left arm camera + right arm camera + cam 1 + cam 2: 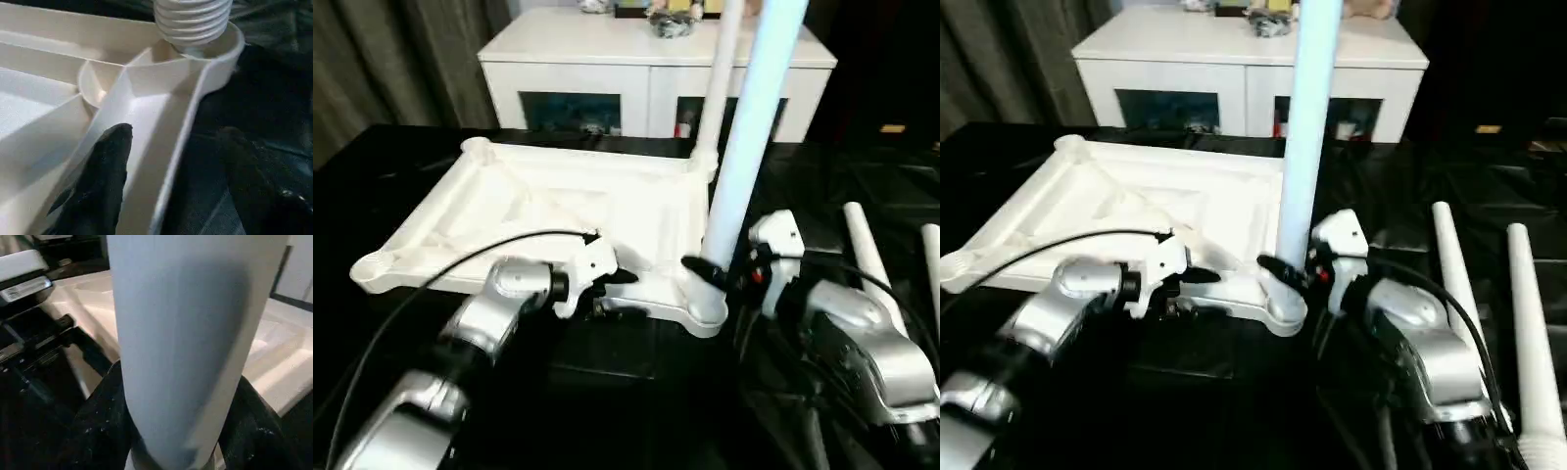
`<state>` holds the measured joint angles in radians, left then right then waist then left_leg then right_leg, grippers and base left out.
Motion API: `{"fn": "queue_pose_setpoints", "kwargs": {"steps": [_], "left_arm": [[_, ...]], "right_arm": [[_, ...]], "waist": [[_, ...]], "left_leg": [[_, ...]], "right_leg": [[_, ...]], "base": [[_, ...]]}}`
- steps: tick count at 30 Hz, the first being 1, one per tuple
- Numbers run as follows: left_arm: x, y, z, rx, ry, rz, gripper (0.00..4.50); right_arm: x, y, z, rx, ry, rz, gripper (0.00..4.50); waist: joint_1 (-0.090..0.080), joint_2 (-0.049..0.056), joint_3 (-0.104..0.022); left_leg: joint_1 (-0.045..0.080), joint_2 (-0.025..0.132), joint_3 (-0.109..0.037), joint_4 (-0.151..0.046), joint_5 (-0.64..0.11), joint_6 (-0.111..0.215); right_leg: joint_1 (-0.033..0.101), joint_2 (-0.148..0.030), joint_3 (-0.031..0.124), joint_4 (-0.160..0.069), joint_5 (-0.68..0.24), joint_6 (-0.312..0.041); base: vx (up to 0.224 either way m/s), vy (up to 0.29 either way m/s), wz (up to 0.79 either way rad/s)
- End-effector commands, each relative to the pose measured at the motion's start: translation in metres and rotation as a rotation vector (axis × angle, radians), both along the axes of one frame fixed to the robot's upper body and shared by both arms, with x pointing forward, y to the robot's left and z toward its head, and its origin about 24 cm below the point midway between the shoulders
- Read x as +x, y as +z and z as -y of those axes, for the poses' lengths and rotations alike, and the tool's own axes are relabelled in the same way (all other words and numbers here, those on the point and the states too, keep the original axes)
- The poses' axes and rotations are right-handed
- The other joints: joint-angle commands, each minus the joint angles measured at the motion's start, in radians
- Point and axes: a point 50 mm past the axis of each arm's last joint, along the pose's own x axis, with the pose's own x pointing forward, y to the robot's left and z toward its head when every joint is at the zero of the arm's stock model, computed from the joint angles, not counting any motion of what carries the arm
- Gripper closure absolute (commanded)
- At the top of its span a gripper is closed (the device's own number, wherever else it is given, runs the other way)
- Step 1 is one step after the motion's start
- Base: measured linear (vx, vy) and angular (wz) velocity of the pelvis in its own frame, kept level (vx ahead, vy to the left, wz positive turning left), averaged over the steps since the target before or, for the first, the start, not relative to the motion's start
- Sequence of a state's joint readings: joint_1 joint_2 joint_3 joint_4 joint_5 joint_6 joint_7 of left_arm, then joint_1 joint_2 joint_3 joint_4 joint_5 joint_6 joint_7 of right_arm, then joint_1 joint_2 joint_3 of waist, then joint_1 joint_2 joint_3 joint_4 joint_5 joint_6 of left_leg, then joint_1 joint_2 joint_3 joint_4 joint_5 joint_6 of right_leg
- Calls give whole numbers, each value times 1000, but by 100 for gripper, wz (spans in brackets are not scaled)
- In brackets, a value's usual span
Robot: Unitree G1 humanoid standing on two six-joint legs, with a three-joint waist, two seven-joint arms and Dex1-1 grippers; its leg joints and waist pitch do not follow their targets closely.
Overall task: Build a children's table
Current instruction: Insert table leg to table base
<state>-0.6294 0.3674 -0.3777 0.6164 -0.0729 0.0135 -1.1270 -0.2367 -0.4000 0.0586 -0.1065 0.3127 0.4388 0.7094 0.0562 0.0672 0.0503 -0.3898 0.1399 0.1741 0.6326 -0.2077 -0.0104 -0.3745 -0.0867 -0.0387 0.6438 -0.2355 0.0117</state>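
A: What is nearest to the robot?

B: Its two silver forearms. The left gripper [615, 291] reaches to the near rim of the table top [509, 211]. From the left wrist, its fingers [100, 176] stand apart astride that rim, one inside the frame and one outside over the black surface [264, 98], not pressed shut on it.

A: And the right one?

B: The right gripper [710, 271] sits at the near right corner, its fingers on either side of an upright leg [749, 127]. From the right wrist the leg [190, 347] stands between the dark fingers, so it is clasped around that leg.

A: Where is the table itself?

B: The top lies upside down on the black surface, ribbed underside facing up, in front of the robot. The held leg stands in the near right corner socket; the left wrist view shows its threaded end [193, 22] at the socket. How far it is screwed in I cannot tell.

A: Any other legs?

B: A second leg [720, 73] stands upright at the far right corner. Two loose legs [1454, 259] lie on the black surface to the right, side by side.

A: Beyond that?

B: A white cabinet [656, 69] with dark glass doors, small items on top.
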Motion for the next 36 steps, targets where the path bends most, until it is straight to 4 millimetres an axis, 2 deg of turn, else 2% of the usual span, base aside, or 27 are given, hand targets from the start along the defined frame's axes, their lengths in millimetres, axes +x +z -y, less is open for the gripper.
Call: {"fn": "queue_pose_setpoints", "kwargs": {"steps": [1,2,4,5,8,9,10,11,12,13,14,15,16,17,18,21,23,25,27,29,32,33,36], "left_arm": [[6,5,2,46,-77,3,168],[8,6,3,58,-98,1,168],[10,6,5,70,-119,-3,178],[11,6,6,84,-135,-5,192],[14,4,10,120,-164,1,212],[15,3,12,130,-169,7,214],[16,3,13,141,-174,13,224],[16,2,14,150,-177,15,238],[17,1,15,156,-181,16,238],[17,1,15,156,-181,16,249],[19,-1,16,177,-188,12,255],[19,-2,16,188,-189,10,255],[20,-3,15,199,-188,8,271],[20,-3,15,205,-188,8,271],[21,-3,15,204,-185,9,292],[22,-3,15,204,-180,9,292],[23,-4,14,204,-173,3,334],[23,-4,12,211,-170,1,340],[23,-5,11,216,-166,0,350],[23,-6,9,214,-161,-6,375],[22,-8,5,208,-152,-22,388],[22,-8,4,197,-145,-30,395],[22,-9,2,185,-141,-43,425]], "right_arm": [[-3,6,-1,2,29,13,264],[-4,6,-1,1,29,14,264],[-5,7,0,-1,28,14,264],[-6,7,0,-3,27,15,264],[-10,6,1,-9,24,16,264],[-11,6,1,-11,25,16,264],[-12,7,1,-13,25,16,264],[-13,7,1,-15,24,17,264],[-14,7,2,-17,24,16,264],[-14,7,2,-17,24,16,264],[-17,7,3,-20,23,14,264],[-18,7,3,-22,23,13,264],[-19,8,4,-24,20,14,264],[-19,8,4,-26,19,15,264],[-20,8,4,-26,18,15,264],[-20,9,5,-26,15,16,264],[-20,9,5,-27,14,17,264],[-20,9,5,-30,16,19,264],[-20,9,4,-30,18,19,264],[-19,10,4,-29,20,19,264],[-18,10,2,-26,29,19,264],[-18,10,1,-25,31,19,264],[-17,10,1,-25,32,19,264]], "waist": [[-1,20,-62],[-2,11,-61],[-2,16,-64],[-1,14,-63],[-3,37,-67],[-4,31,-69],[-5,39,-69],[-5,52,-70],[-8,53,-68],[-10,46,-69],[-12,58,-70],[-15,54,-68],[-17,57,-68],[-21,54,-66],[-23,60,-68],[-30,60,-66],[-31,61,-66],[-30,63,-66],[-30,57,-66],[-28,59,-67],[-26,57,-66],[-26,51,-67],[-26,54,-67]], "left_leg": [[30,83,-37,-96,-225,2],[34,82,-33,-97,-243,-2],[29,83,-35,-96,-235,-6],[26,83,-34,-94,-217,6],[23,84,-37,-89,-187,28],[21,82,-35,-86,-176,42],[20,80,-35,-85,-172,48],[20,82,-37,-83,-167,51],[21,83,-38,-86,-175,54],[22,84,-37,-87,-181,54],[20,83,-39,-85,-176,57],[19,82,-39,-86,-185,58],[18,83,-39,-86,-186,62],[17,81,-38,-87,-186,66],[18,82,-39,-86,-181,70],[17,83,-40,-88,-193,73],[17,84,-39,-88,-198,74],[18,85,-39,-88,-192,77],[18,84,-39,-88,-185,83],[18,85,-39,-88,-182,84],[18,87,-39,-90,-179,87],[18,88,-39,-90,-175,90],[17,88,-38,-89,-165,98]], "right_leg": [[33,-73,42,-74,40,-298],[32,-70,42,-80,23,-296],[40,-77,44,-76,39,-303],[42,-78,44,-78,46,-303],[45,-81,42,-73,77,-302],[47,-81,41,-75,80,-302],[46,-81,41,-77,75,-299],[47,-83,41,-76,70,-299],[46,-79,39,-78,65,-297],[47,-78,39,-80,64,-295],[48,-80,38,-77,65,-298],[50,-81,38,-81,48,-297],[51,-82,38,-82,38,-296],[50,-79,38,-85,33,-293],[49,-81,38,-84,28,-293],[48,-80,36,-87,12,-295],[48,-81,37,-87,4,-299],[46,-81,38,-87,9,-298],[45,-80,37,-88,15,-298],[45,-82,37,-86,14,-297],[44,-83,37,-86,10,-298],[44,-83,37,-86,17,-298],[43,-85,37,-84,29,-301]], "base": [[0,0,0],[0,0,0],[0,0,0],[0,0,0],[0,0,0],[0,0,0],[0,0,0],[0,0,0],[0,0,0],[0,0,0],[0,0,0],[0,0,0],[0,0,0],[0,0,0],[0,0,0],[0,0,0],[0,0,0],[0,0,0],[0,0,0],[0,0,0],[0,0,0],[0,0,0],[0,0,0]]}}
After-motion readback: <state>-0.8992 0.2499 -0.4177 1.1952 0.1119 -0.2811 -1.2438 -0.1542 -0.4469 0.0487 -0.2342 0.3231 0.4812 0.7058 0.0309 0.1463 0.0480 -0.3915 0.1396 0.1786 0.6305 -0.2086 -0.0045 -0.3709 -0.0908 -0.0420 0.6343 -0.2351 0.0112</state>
